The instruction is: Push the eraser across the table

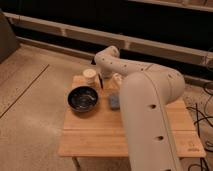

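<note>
The light-wood table [105,131] stands on a speckled floor. My white arm reaches from the lower right over the table to its far left part. The gripper [106,80] hangs low just right of a white cup [90,75]. A small dark shape [100,82], which looks like the eraser, sits between the cup and the gripper, mostly hidden by the gripper. I cannot tell whether they touch.
A black bowl [83,98] sits at the left of the table. A light-blue pad [114,101] lies right of the bowl. A small pale block lies by the gripper. My arm covers the table's right side.
</note>
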Controlling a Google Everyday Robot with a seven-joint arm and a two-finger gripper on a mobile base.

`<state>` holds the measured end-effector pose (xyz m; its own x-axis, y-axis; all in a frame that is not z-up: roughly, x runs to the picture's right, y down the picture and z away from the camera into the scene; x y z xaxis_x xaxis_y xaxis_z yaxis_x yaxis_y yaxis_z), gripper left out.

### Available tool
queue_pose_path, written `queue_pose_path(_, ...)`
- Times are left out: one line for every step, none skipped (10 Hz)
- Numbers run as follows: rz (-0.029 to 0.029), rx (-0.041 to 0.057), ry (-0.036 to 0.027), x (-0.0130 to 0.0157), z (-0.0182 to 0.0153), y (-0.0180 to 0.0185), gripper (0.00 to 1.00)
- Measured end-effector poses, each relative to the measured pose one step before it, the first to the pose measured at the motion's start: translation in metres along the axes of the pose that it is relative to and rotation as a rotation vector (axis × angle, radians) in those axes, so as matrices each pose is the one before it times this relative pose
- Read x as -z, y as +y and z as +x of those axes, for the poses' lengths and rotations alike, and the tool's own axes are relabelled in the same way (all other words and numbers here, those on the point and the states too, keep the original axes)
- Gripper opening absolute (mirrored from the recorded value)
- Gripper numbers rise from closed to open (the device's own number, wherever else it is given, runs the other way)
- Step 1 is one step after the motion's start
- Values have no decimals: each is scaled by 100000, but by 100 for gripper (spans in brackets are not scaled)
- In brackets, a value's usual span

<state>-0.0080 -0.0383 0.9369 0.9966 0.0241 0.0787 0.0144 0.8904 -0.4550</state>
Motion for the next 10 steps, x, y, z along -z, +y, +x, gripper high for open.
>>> queue_pose_path(-362, 134, -1811, 308, -510, 151, 65)
queue_pose_path(-606, -299, -2057, 448, -516, 292, 65)
queue_pose_path(-566, -888, -1884, 434, -315, 407, 65)
queue_pose_path(-244, -3304, -1774, 847, 321, 624, 65)
queue_pose_path(-1090, -2827, -41, 396, 721, 834, 65)
queue_pose_path(915, -3619, -730, 1084, 639, 341, 65)
queue_pose_path(-77, -4762, -11, 982, 1216, 760, 65)
queue_pose_path(-49, -4899, 399, 1166, 1434, 524, 65)
queue_pose_path(-743, -3391, 1624, 646, 1134, 472, 65)
queue_pose_path(-546, -1949, 1342, 399, 675, 210, 65)
